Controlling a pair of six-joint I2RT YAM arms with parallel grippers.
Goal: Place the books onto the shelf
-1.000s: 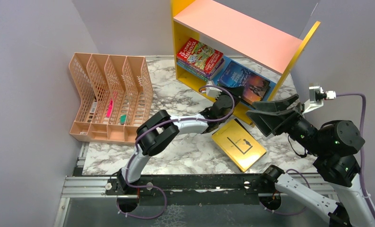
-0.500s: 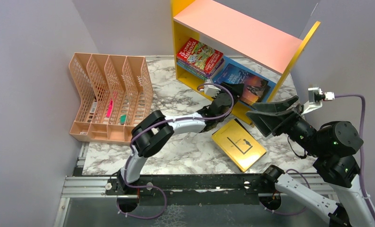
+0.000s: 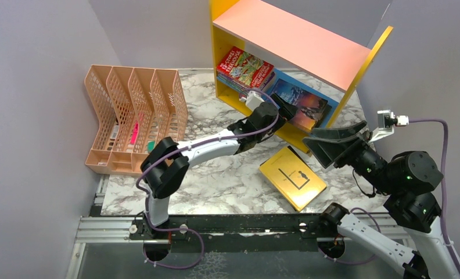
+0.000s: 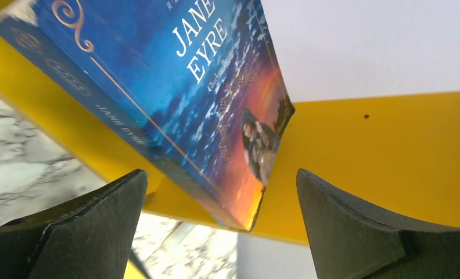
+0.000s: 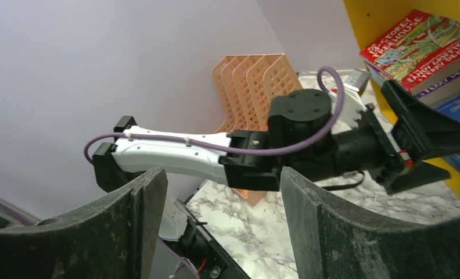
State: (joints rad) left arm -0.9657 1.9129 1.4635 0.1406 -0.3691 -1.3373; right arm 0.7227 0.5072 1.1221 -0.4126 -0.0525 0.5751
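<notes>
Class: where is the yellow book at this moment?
Top view, right of centre: the yellow book lies flat on the marble table, just in front of the shelf.

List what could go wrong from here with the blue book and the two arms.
1. Jane Eyre lies at the front edge of the shelf's lower board, with the open left gripper right at its near corner; a careless retreat might snag the book and drag it off.
2. The open right gripper hangs close to the left gripper, above the yellow book; reaching for that book now might knock the two together.
</notes>
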